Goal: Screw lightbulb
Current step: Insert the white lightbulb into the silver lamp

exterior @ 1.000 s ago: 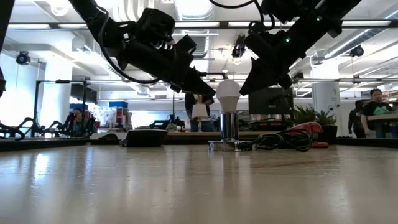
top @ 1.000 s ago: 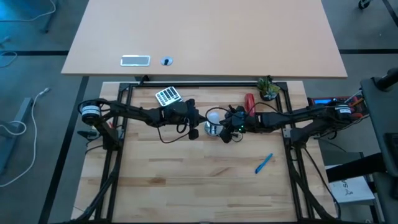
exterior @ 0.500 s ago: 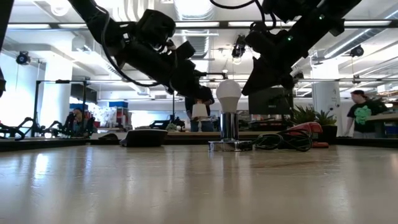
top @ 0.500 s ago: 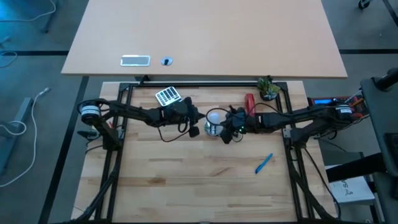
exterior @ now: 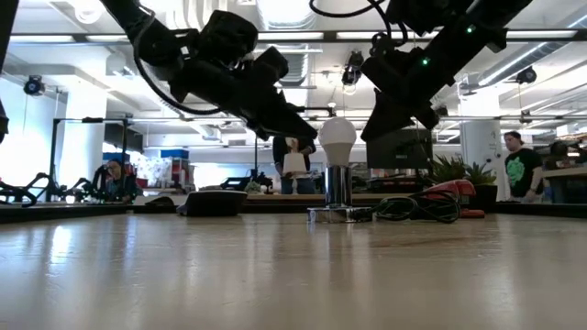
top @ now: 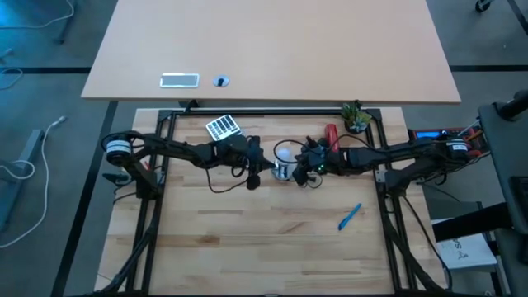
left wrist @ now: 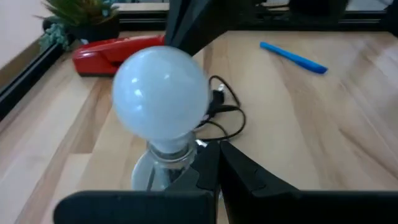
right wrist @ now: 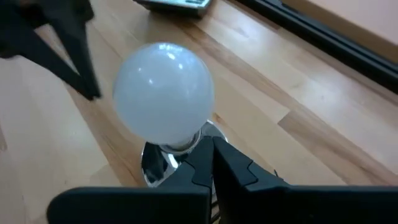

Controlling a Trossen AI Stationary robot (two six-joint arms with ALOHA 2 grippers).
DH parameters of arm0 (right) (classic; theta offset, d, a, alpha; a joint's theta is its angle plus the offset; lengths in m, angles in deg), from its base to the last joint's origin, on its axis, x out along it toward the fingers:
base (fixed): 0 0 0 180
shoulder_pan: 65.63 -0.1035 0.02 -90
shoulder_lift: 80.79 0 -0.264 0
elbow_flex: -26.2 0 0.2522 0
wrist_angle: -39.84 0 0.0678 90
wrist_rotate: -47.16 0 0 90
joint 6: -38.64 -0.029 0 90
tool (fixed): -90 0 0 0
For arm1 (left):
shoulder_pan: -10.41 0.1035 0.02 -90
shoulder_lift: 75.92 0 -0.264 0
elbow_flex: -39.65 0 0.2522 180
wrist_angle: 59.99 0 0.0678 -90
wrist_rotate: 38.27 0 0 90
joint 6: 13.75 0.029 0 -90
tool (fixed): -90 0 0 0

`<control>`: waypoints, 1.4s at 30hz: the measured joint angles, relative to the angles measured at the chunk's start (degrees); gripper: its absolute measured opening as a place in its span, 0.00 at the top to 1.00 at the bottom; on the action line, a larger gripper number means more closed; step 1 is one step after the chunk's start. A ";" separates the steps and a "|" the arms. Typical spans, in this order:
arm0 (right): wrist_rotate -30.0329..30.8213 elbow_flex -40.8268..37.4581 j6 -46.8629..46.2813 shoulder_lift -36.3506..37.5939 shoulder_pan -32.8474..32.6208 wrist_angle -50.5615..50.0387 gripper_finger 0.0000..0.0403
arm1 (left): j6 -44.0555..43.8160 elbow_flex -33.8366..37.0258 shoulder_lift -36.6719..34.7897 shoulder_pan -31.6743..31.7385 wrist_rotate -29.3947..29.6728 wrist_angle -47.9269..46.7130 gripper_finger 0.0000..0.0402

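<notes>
The whitish frosted lightbulb (exterior: 337, 137) stands upright with its screw end in the shiny silver socket (exterior: 337, 188) at the table's far middle; it also shows in the high view (top: 285, 152). My left gripper (top: 261, 167) is shut just left of the bulb, its tips beside the bulb's globe. My right gripper (top: 304, 167) is shut just right of it, its tips beside the bulb's globe. In the low view both grippers slant down toward the bulb from either side. My left gripper's shut fingertips (left wrist: 208, 158) come slanting down from the table's left to beside the globe; I cannot tell whether they touch it. My right gripper's shut fingertips (right wrist: 208, 152) come slanting down from the right to the same place; whether they touch it I cannot tell.
The socket's black cord (left wrist: 227, 115) lies right of it. A red stapler (top: 332, 134) and a small plant (top: 356, 118) stand at the far right, a white gridded pad (top: 222, 128) at the far left, a blue pen (top: 350, 216) on the near right. People stand in the room behind.
My left gripper has moved a little toward the table's near edge. The bulb and socket have stayed where they were.
</notes>
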 joint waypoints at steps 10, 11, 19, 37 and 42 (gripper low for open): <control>-1.47 0.00 1.63 0.00 0.42 2.01 1.00 | 0.60 -0.33 1.50 0.21 4.92 2.52 1.00; -1.49 0.00 1.64 0.00 0.42 2.03 1.00 | 0.60 -0.33 1.50 0.21 5.08 2.65 1.00; -3.39 0.00 0.93 0.00 0.31 2.70 1.00 | 0.46 -0.33 1.76 0.32 6.02 2.72 1.00; -7.66 0.00 -2.75 0.00 -1.00 3.07 1.00 | -0.30 -0.33 1.76 0.34 9.05 3.07 1.00; -5.98 0.00 -3.07 0.02 -1.14 3.01 1.00 | -1.38 -0.33 1.76 0.34 10.37 2.58 1.00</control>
